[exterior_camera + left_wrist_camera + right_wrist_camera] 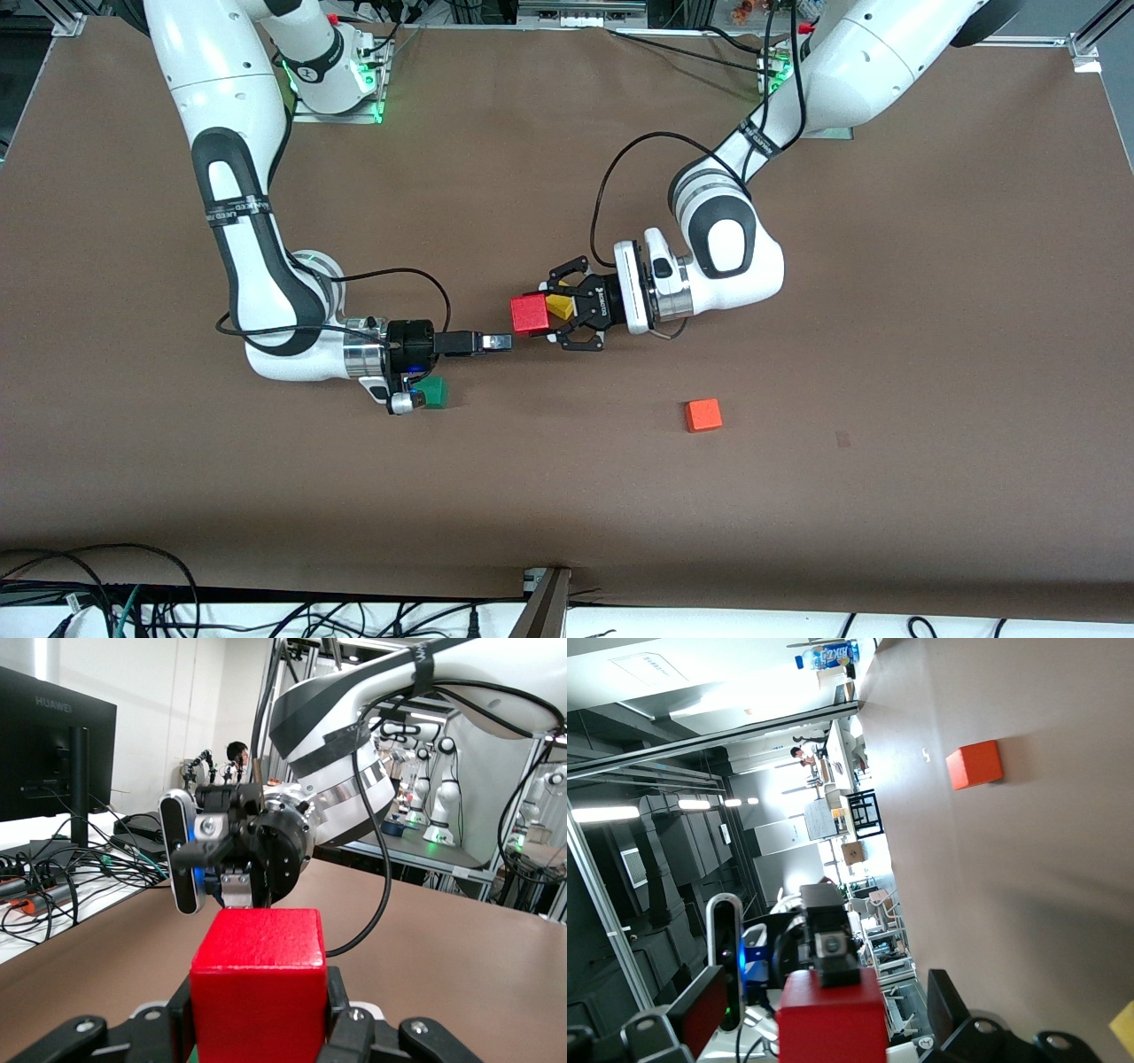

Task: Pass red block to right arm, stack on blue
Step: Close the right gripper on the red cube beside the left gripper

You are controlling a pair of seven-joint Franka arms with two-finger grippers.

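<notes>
A: What do we have, biggest first?

B: One brown worktop (567, 496), two white arms. We see the right arm (239, 221) and the left arm (797, 97) reaching in to the middle.

A: Grippers?

B: Two. The left gripper (554, 315), the black linkage claw, is closed on the red block (530, 313); the block is up in the air over the middle of the worktop. In the left wrist view we see the cube (259, 992) clamped between the black fingers (341, 1032). The right gripper (496, 342) points straight at the block, its tips just beside the cube; its fingers are spread wide and hold nothing.

A: Touching the block?

B: We can't tell. In the right wrist view the block (830, 1023) sits just in front of the right fingers (833, 943).

A: Cube count?

B: Four visible. One red, held. One yellow block (559, 307) right by the claw, mostly hidden by it. One orange block (702, 415) lying alone on the worktop, nearer to the front camera than the claw, toward the left arm's end; it also shows in the right wrist view (974, 765). One green block (433, 392) on the worktop under the right wrist, partly covered.

A: Blue cube?

B: We can't see one; only a blue light at the right wrist.

A: Containers?

B: None to count.
</notes>
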